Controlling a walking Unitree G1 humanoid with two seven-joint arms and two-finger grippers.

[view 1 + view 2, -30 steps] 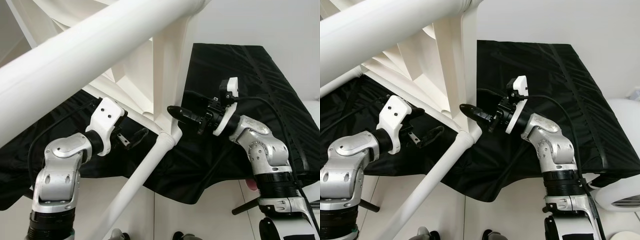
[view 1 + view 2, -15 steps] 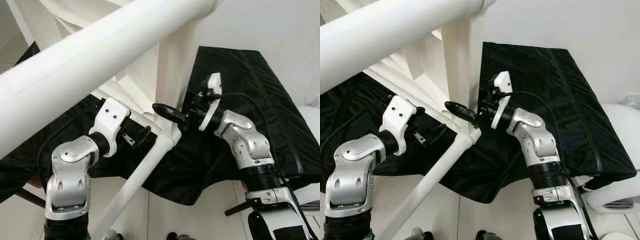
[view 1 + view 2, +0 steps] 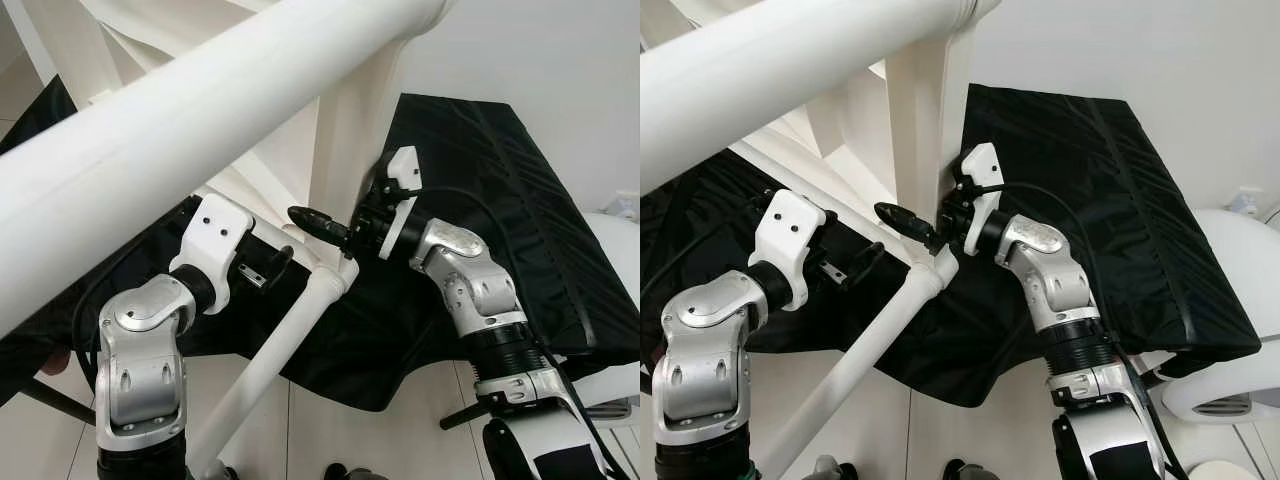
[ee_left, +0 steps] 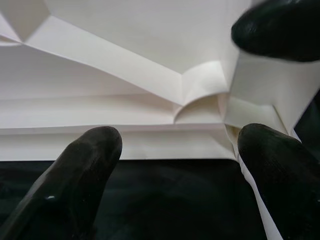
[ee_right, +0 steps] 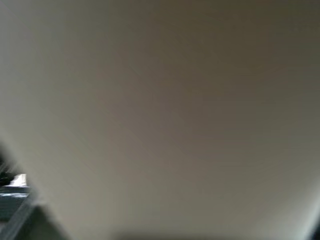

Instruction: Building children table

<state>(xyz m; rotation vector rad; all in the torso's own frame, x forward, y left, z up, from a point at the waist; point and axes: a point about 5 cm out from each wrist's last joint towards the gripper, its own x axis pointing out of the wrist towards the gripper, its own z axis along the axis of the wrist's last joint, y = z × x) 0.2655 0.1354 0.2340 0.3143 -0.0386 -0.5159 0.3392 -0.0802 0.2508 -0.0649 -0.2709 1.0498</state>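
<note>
At frame centre we are spreading the left gripper fingers at the white table frame corner; right gripper fingers unclear.

We are seeing a plain white table with white legs. A black cloth with thin lines is lying under it. Our arms are shining silver with white parts. The left claw and right claw are looking black.
</note>
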